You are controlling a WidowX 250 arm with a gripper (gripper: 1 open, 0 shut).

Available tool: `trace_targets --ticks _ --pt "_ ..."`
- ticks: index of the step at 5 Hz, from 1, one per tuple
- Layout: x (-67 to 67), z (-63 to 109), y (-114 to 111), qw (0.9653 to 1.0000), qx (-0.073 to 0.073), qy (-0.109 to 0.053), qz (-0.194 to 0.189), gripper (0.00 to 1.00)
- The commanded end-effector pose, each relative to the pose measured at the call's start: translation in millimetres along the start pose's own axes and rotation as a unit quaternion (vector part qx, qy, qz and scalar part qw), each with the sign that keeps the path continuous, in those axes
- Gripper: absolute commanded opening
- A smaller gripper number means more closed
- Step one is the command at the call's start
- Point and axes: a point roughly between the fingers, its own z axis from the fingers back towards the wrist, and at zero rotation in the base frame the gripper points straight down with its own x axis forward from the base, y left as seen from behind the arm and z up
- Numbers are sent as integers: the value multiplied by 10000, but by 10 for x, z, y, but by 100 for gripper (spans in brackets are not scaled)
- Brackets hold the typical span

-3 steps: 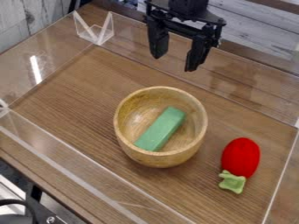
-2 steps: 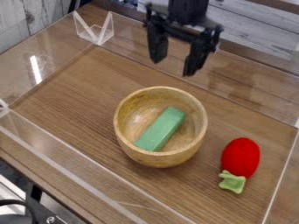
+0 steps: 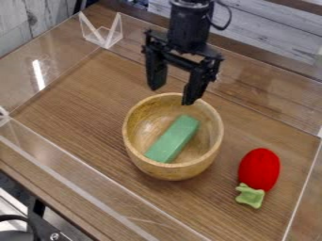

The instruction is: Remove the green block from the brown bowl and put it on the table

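Observation:
A light-tan wooden bowl point(image 3: 141, 158) sits on the brown wood-grain table point(image 3: 75, 104) near the middle. Inside it lies the green block point(image 3: 174, 138), a flat light-green bar resting diagonally. My black gripper point(image 3: 171, 85) hangs open just above the bowl's far rim, pointing down, its two fingers spread wide with nothing between them. One fingertip point(image 3: 191, 97) hovers over the rim's right-back part, the other over the left-back part. The block is untouched.
A red rounded toy point(image 3: 259, 167) with a small green leaf point(image 3: 249, 197) lies to the right of the bowl. Clear acrylic walls point(image 3: 51, 56) ring the tabletop. A clear folded stand point(image 3: 101, 32) sits at the back left.
The gripper has come down and toward the bowl, from the back of the table to just above the bowl's far rim. It stayed open. Bowl, block and toy have not moved.

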Motion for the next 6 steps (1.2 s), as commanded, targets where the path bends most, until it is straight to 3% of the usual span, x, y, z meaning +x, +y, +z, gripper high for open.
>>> trace_targets --ticks 1,2,4,5,6 --pt "-26 21 -46 9995 43 -306 -25 100" --pt "-23 -158 -122 9996 42 -267 20 100" --pt "-96 -282 -153 9975 -42 -230 672 100" --pt "-114 -309 -157 9947 -67 -220 1002 100" --pt "-85 -424 -173 9943 -42 -219 1045 100"
